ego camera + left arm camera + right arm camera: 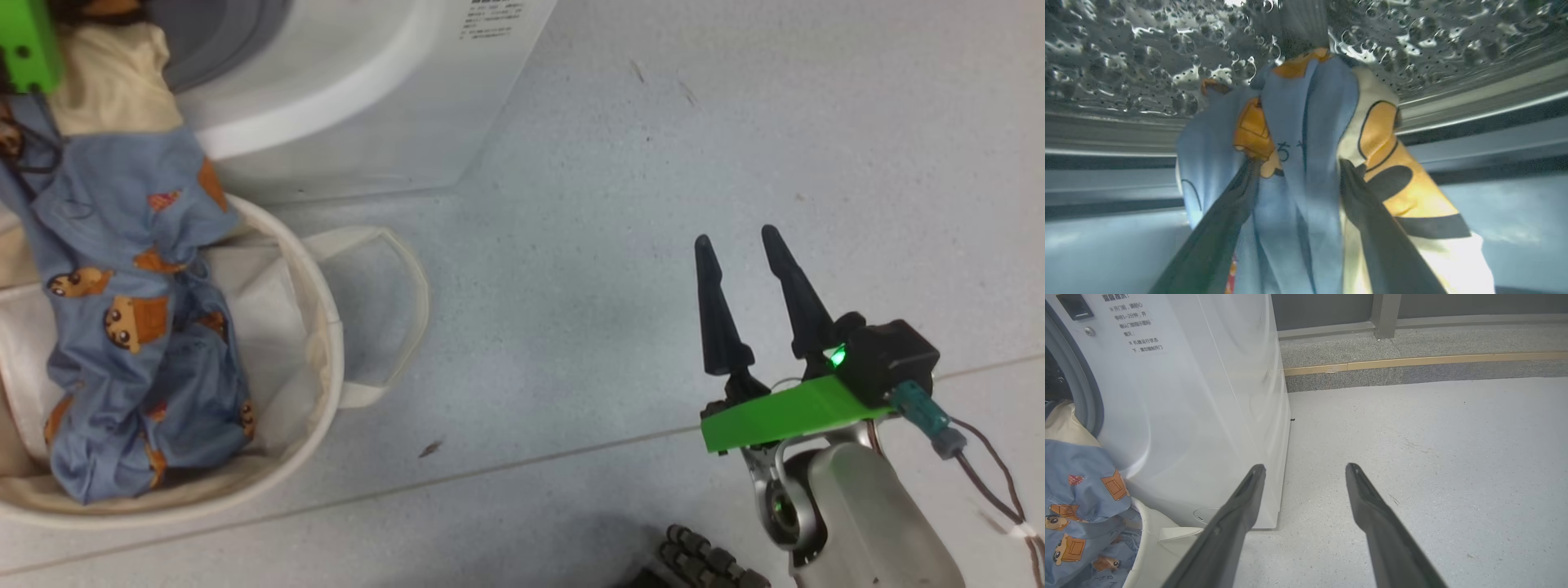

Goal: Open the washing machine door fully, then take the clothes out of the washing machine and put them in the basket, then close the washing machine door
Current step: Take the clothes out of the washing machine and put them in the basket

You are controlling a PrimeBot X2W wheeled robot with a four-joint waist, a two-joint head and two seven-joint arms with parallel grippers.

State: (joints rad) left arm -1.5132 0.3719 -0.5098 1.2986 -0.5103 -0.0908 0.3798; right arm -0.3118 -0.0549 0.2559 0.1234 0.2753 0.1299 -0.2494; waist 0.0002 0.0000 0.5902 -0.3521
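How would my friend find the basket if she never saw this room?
Find the big white washing machine. Right in front of it sits the basket, a round cream cloth tub. It alone has a loop handle, and blue bear-print clothes hang into it.

Soft even light; glare inside washing machine; near clothes blurred.

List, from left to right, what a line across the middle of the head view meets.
The clothes → the rim of the basket → its loop handle → bare floor → the right pincer.
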